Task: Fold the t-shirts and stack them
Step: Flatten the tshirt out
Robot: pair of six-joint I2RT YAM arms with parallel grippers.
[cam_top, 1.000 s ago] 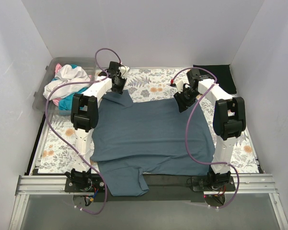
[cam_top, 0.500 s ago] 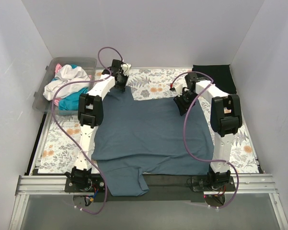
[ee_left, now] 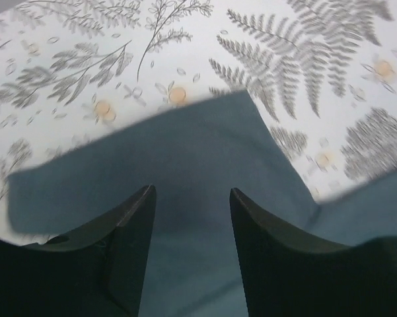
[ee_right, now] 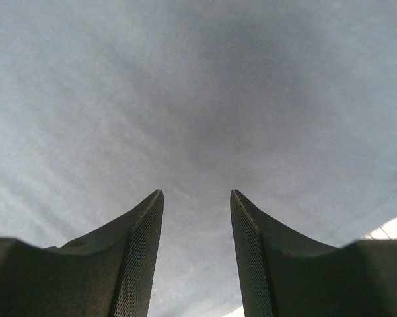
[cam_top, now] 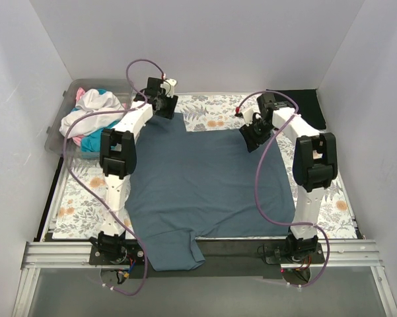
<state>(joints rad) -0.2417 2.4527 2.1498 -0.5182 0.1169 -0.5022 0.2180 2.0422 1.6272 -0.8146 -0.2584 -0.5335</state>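
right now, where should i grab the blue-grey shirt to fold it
Pinch along its far side, coming straight down from above: the sleeve under the left gripper, and the cloth's edge near the right gripper. The shirt lies spread flat, so only its edges give the fingers something to get under, and both grippers hang open over that side.

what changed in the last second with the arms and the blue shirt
The left hand carried the sleeve of the blue-grey t-shirt toward the far edge, laid it flat on the floral cloth and opened, letting go. The right hand stayed over the shirt's far right part; the black t-shirt and the pile in the bin did not move.
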